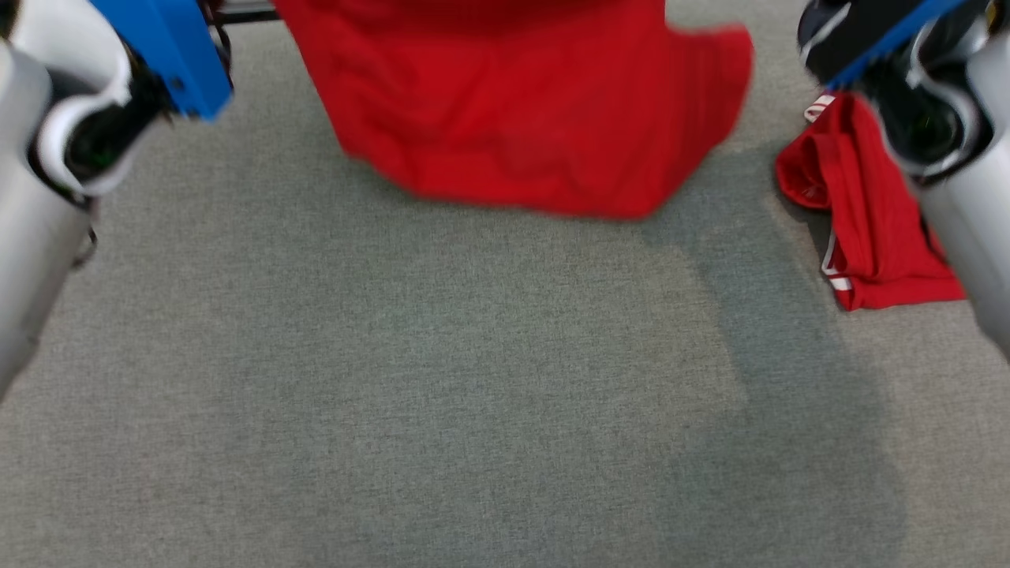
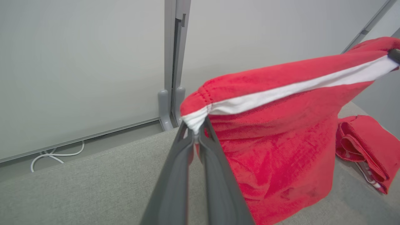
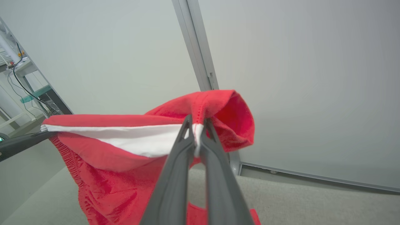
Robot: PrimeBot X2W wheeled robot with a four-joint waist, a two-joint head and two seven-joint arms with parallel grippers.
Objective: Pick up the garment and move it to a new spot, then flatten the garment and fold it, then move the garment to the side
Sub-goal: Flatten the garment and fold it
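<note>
- Grey table (image 1: pixel 442 379) below me.
- Garment (image 1: pixel 521 110) hangs far-centre, top edge stretched left to right.
- My left gripper (image 2: pixel 196 131) and right gripper (image 3: pixel 197 131) each pinch one end.

A grey cloth-covered table (image 1: pixel 473 394) spreads wide, with a shadow across its right half. A folded red garment (image 1: pixel 868 229) with white trim lies flat at its right side. At the far side, the lower end of a hanging red garment (image 1: pixel 536 118) reaches the cloth; blur hides whether it touches.
</note>
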